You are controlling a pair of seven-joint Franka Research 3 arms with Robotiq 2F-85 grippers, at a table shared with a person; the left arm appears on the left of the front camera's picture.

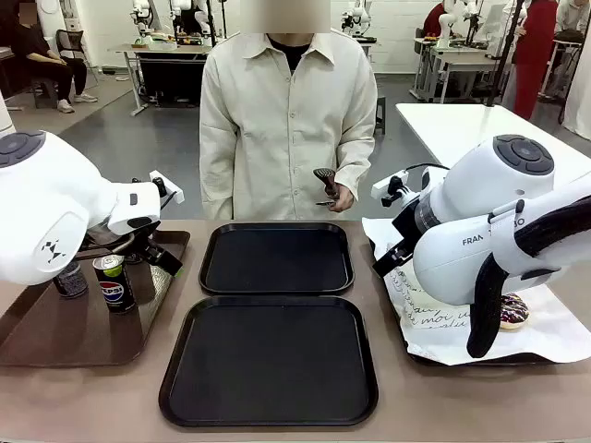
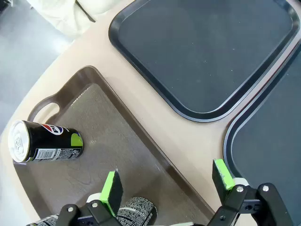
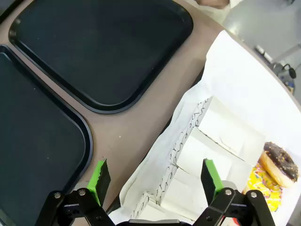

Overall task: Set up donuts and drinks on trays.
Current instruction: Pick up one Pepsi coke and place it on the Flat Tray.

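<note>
Two black trays lie mid-table, the far one (image 1: 277,258) and the near one (image 1: 271,362), both showing bare floors. A Pepsi can (image 1: 114,282) and a second dark can (image 1: 70,279) stand on the brown tray (image 1: 55,332) at the left. My left gripper (image 2: 167,181) hangs open above that tray's right rim, with the Pepsi can (image 2: 44,141) off to one side and the other can (image 2: 136,209) by its left finger. My right gripper (image 3: 155,176) is open over the white sleeves (image 3: 211,146). A chocolate donut (image 3: 280,162) lies beyond them.
A person stands at the far edge holding tongs (image 1: 328,185). The white paper-lined tray (image 1: 554,337) sits at the right under my right arm, with the chocolate donut (image 1: 511,311) on it. Bare tabletop (image 2: 155,117) separates the brown tray from the black trays.
</note>
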